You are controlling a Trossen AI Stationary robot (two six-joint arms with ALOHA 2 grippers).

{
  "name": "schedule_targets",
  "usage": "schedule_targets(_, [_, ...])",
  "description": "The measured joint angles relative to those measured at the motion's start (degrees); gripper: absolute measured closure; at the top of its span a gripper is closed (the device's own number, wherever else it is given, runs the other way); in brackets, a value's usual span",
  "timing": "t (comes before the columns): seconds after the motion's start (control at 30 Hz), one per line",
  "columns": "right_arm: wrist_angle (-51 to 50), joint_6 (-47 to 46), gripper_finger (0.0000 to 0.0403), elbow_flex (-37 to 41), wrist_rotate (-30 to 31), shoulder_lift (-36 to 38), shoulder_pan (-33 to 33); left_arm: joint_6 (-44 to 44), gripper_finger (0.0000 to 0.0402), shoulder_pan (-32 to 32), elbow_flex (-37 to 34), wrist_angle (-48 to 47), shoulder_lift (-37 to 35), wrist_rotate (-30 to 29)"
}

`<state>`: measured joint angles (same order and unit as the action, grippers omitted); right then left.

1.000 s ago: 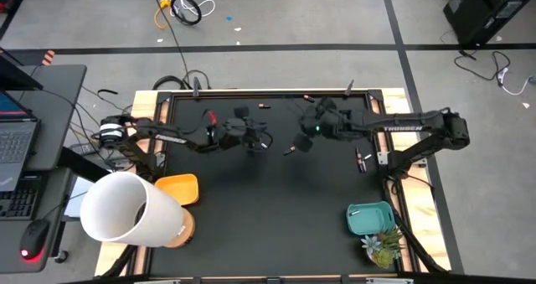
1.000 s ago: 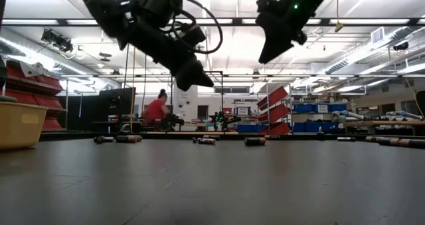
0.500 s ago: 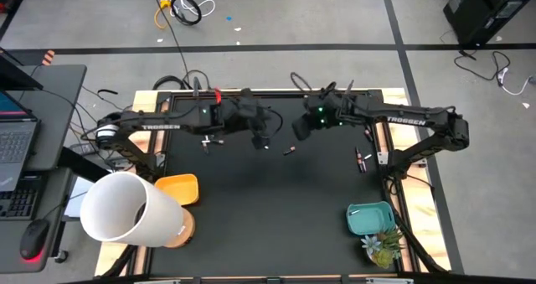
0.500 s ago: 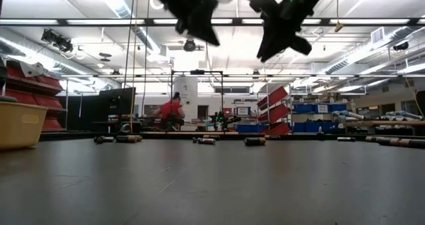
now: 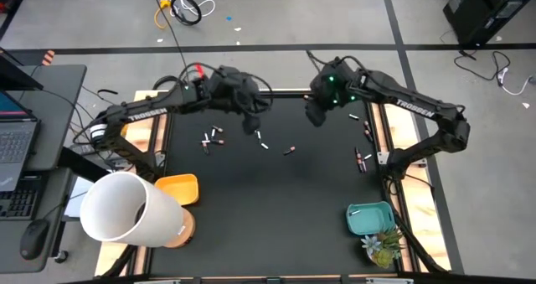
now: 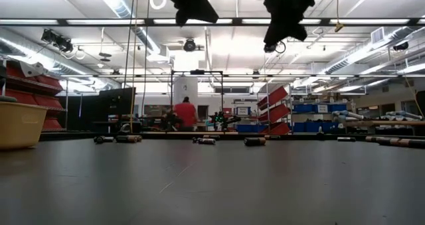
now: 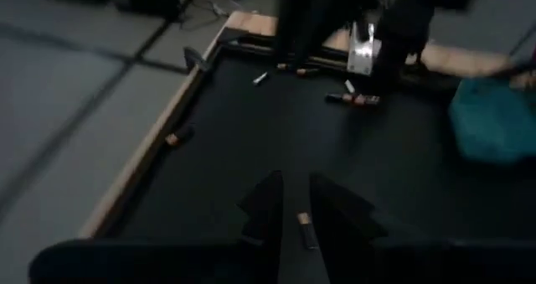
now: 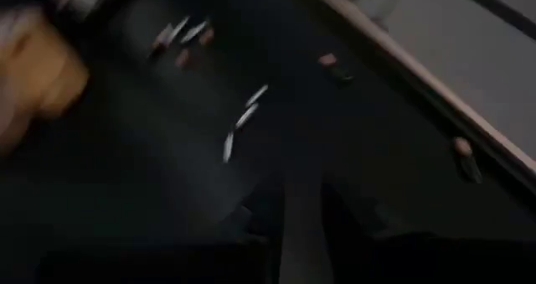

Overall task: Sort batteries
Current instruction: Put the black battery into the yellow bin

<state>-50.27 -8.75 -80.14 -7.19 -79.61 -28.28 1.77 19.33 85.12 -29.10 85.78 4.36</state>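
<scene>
Several small batteries lie flat and scattered on the black mat: a cluster (image 5: 211, 137), white ones (image 5: 262, 142), a dark one (image 5: 290, 151), and a pair near the right edge (image 5: 361, 159). In the low view they form a row on the mat (image 6: 206, 141). My left gripper (image 5: 249, 125) hangs high above the mat's far middle, narrowly open and holding nothing; its wrist view shows a battery (image 7: 306, 231) on the mat far below the gap (image 7: 295, 202). My right gripper (image 5: 314, 116) is also raised, narrowly open (image 8: 301, 209) and holding nothing, with light batteries (image 8: 247, 115) far below it.
A yellow bin (image 5: 177, 189) sits at the mat's near left and a teal bin (image 5: 371, 219) at its near right, beside a small plant (image 5: 381, 249). A large white cylinder (image 5: 126, 209) stands by the yellow bin. The wooden frame (image 5: 377, 142) borders the mat. A person (image 6: 184, 113) is in the room beyond.
Both grippers have risen well above the mat and drawn back toward the far edge. The left one climbs out of the top of the low view, and the right one ends a little lower. No battery has moved.
</scene>
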Motion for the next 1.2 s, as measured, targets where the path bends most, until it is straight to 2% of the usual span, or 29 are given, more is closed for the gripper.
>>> schedule_targets(0.17, [-0.8, 19.5, 0.0290, 2.7, -5.7, -2.0, -1.6, 7.8, 0.0326, 1.8, -0.1, -2.2, 1.0, -2.5])
schedule_targets(0.33, [1.1, 29.1, 0.0248, 4.5, -7.4, -10.6, 0.6, 13.9, 0.0325, 1.6, -0.1, -3.3, 1.5, -7.9])
schedule_targets(0.47, [7.3, 28.1, 0.0236, 4.9, -7.5, -17.0, 1.4, 18.7, 0.0325, 1.6, -0.1, -5.0, 1.8, -9.7])
schedule_targets(0.63, [7.8, 30.9, 0.0240, 4.9, -7.5, -21.2, 3.3, 21.5, 0.0325, 0.9, -0.1, -6.4, 1.4, -10.1])
schedule_targets(0.7, [8.0, 32.2, 0.0241, 4.9, -7.3, -22.4, 4.3, 23.2, 0.0325, 0.5, -0.1, -6.8, 1.4, -12.4])
schedule_targets(0.83, [7.8, 34.9, 0.0242, 5.0, -3.5, -23.5, 7.4, 24.7, 0.0323, 0.0, -0.1, -8.1, 1.4, -18.2])
schedule_targets(1.03, [11.3, 37.7, 0.0242, 9.1, -1.8, -23.4, 11.5, 23.8, 0.0298, 0.0, -0.1, -8.6, 1.4, -17.6])
schedule_targets(1.2, [16.3, 37.7, 0.0243, 14.0, -0.3, -23.4, 12.1, 23.5, 0.0291, 0.0, -0.1, -11.0, -0.1, -17.2])
